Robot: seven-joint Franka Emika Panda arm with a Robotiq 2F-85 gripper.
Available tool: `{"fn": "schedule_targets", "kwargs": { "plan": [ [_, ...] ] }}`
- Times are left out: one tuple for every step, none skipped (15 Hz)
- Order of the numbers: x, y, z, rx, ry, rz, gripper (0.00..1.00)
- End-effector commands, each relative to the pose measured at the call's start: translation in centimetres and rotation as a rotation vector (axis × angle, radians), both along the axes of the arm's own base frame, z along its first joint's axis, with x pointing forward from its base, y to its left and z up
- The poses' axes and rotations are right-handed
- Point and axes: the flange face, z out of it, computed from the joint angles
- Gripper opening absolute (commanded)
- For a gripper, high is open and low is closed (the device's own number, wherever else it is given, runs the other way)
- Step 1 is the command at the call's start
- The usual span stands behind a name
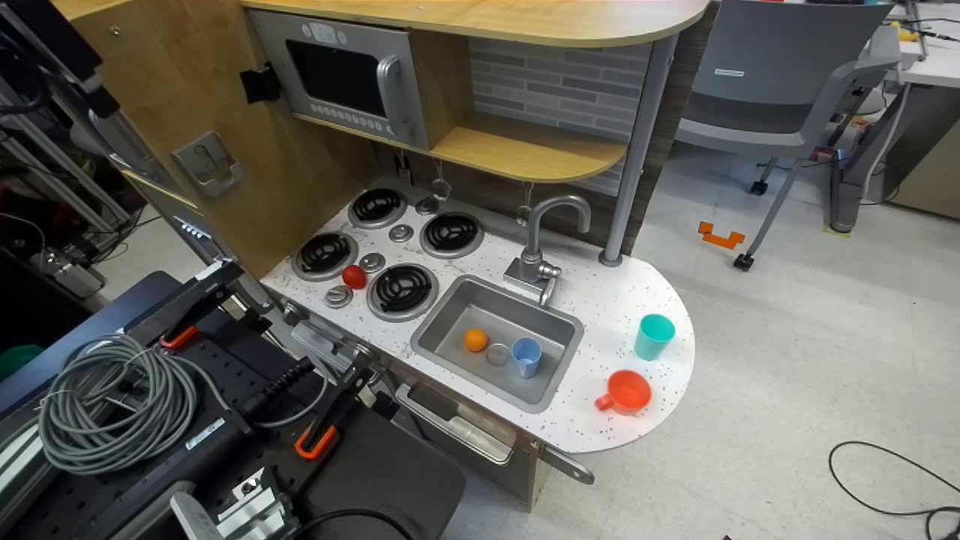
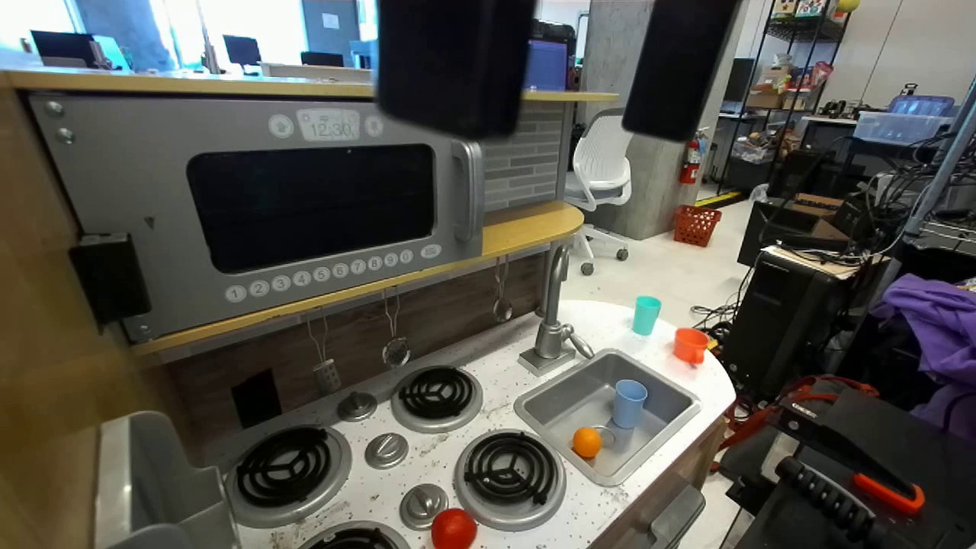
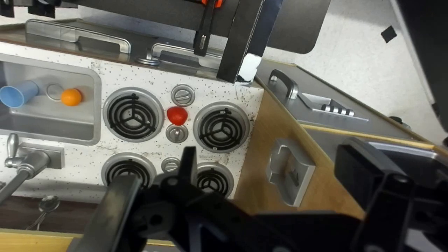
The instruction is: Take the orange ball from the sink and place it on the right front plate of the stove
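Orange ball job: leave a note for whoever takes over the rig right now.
End effector: open, holding nothing.
Orange ball: in the sink, apart from the blue cup.
Right front plate: on the stove, front burner nearest the sink, taking right as facing the stove.
Done: neither pick nor placement.
Left: grasp the ball, lift it out, set it on that plate, minding the red round object alongside.

Pincer [image 2: 566, 128] — jaws well apart

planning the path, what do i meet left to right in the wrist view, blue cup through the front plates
Blue cup, orange ball, right front plate, red round object, left front plate.
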Motion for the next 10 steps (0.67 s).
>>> {"fn": "schedule_targets", "kwargs": {
  "plan": [
    [2.7, -3.2, 1.4, 0.056, -0.057, -0.095, 1.00],
    [3.6, -4.5, 1.7, 0.064, -0.070, -0.120, 1.00],
    [4.3, -5.6, 1.8, 0.067, -0.083, -0.150, 1.00],
    [5.2, -6.8, 1.8, 0.069, -0.100, -0.179, 1.00],
    [6.0, -8.1, 1.8, 0.071, -0.112, -0.205, 1.00],
    [6.7, -9.5, 1.4, 0.067, -0.117, -0.231, 1.00],
    [7.4, -10.6, 1.1, 0.063, -0.120, -0.258, 1.00],
    [8.1, -11.9, 0.6, 0.059, -0.113, -0.286, 1.00],
    [8.7, -13.2, 0.1, 0.059, -0.113, -0.315, 1.00],
    [9.3, -14.4, -0.3, 0.056, -0.112, -0.342, 1.00]
  ]
}}
